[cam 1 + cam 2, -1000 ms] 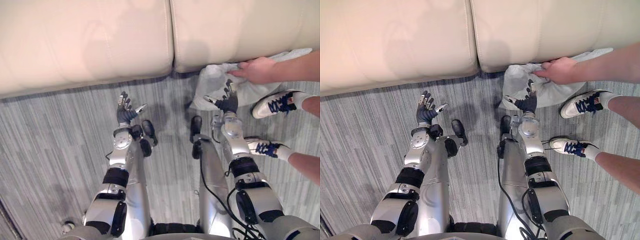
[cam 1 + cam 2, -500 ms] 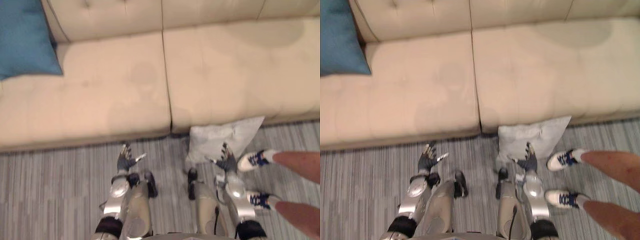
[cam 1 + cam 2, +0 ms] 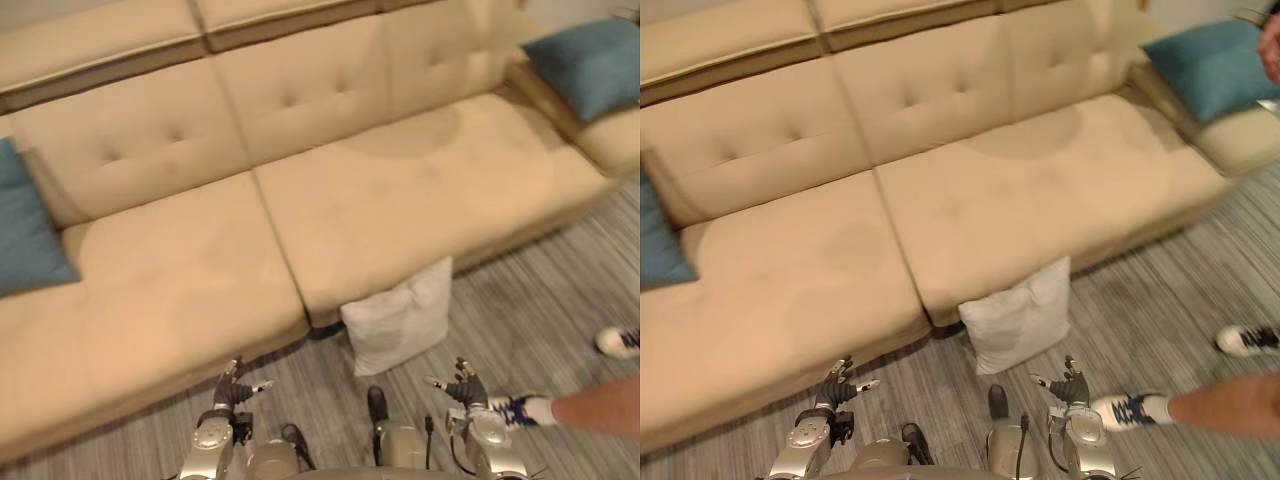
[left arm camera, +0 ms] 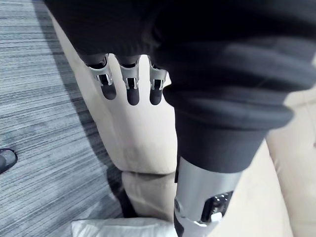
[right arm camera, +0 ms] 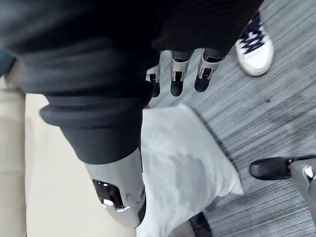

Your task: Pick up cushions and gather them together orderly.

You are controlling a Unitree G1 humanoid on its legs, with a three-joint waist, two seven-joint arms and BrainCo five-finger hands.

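I'm after the white cushion (image 3: 398,318) — it stands on the carpet and leans against the front of the beige sofa (image 3: 380,190), its long edge running along the sofa. My right hand (image 3: 463,385) is nearer, with the cushion ahead of it and slightly to my left. The left hand (image 3: 233,388) sits well apart on the other side. Both hands are empty, fingers straight and spread. The left blue cushion (image 3: 25,240) and the right blue cushion (image 3: 590,65) lie at opposite ends of the sofa — I'd lead with the right hand.
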